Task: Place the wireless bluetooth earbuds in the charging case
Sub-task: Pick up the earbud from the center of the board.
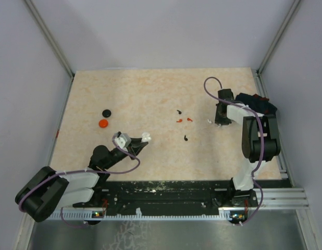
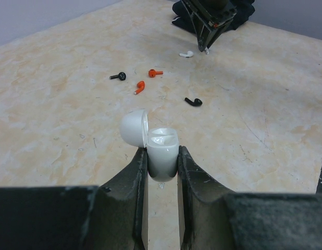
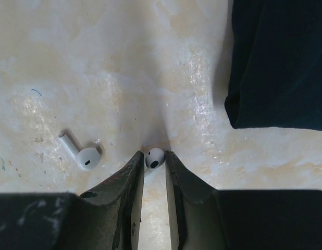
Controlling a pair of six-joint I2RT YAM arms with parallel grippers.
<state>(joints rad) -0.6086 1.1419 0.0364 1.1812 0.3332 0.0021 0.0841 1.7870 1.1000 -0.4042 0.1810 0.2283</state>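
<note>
Black disc [image 1: 106,112] and red disc [image 1: 102,123]: both flat on the beige surface [image 1: 150,94], left of the charging case [image 2: 162,153] and slightly apart from each other.

Charging case: white, upright, lid [image 2: 134,127] hinged open to one side. Left jaws are closed on the case body, one finger against each flank, with the case held at the fingertips. What sits inside the case cannot be made out.

Right of the case, loose on the surface and all apart from one another:
- first black earbud [image 2: 118,76], farther back;
- left red-orange earbud [image 2: 140,87] and right red-orange earbud [image 2: 155,73], near each other;
- second black earbud [image 2: 194,101], the closest bud to the case.

Further right of the case:
- loose white earbud [image 3: 82,153], lying on its side just beside the right jaws.
- second white earbud [image 3: 155,158], between the tips of the right jaws. These stand at a narrow gap about it; cannot tell whether the pads actually pinch it.

Far right of the case: dark navy cloth [image 3: 278,62], clear of both white buds.
</note>
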